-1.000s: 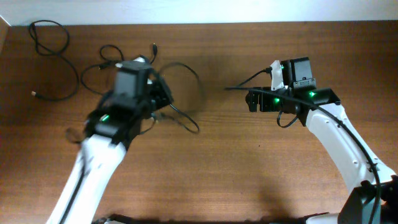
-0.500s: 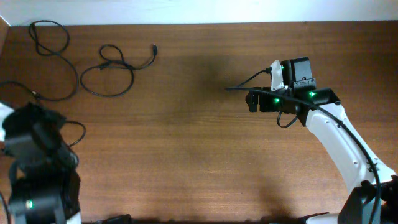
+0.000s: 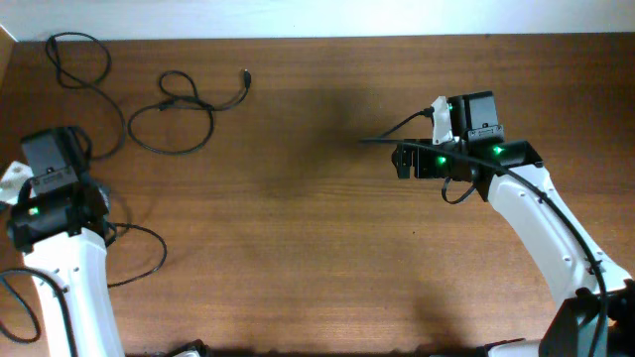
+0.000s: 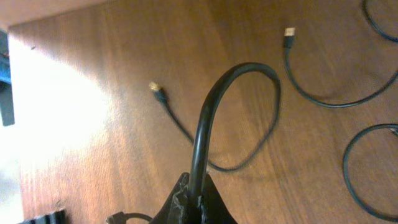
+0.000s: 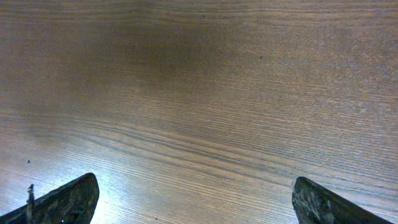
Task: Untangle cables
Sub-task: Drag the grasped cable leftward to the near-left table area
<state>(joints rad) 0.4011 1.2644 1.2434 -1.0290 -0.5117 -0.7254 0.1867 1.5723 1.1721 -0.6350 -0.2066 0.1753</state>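
My left gripper [image 4: 196,194] is shut on a thin black cable [image 4: 208,106]. The cable arcs up from the jaws, loops round and ends in a small plug [image 4: 157,91] lying on the wood. In the overhead view the left arm [image 3: 50,183] stands at the table's left side and hides the jaws; a thin loop [image 3: 162,256] trails beside it. Two other cables lie apart at the far left: one long [image 3: 123,127], one a loop [image 3: 211,124] with a plug [image 3: 246,74]. My right gripper [image 5: 196,202] is open and empty over bare wood, right of centre [image 3: 402,161].
The left wrist view shows the table's left edge [image 4: 15,124] close by, a metal-tipped plug [image 4: 289,34] on an arc of cable, and part of another loop [image 4: 348,162]. The right arm's own black lead [image 3: 397,129] sticks out to the left.
The left arm swung from the cables near the table's middle to the left side, taking one cable with it. The large loop at centre is gone. The right arm has not moved.
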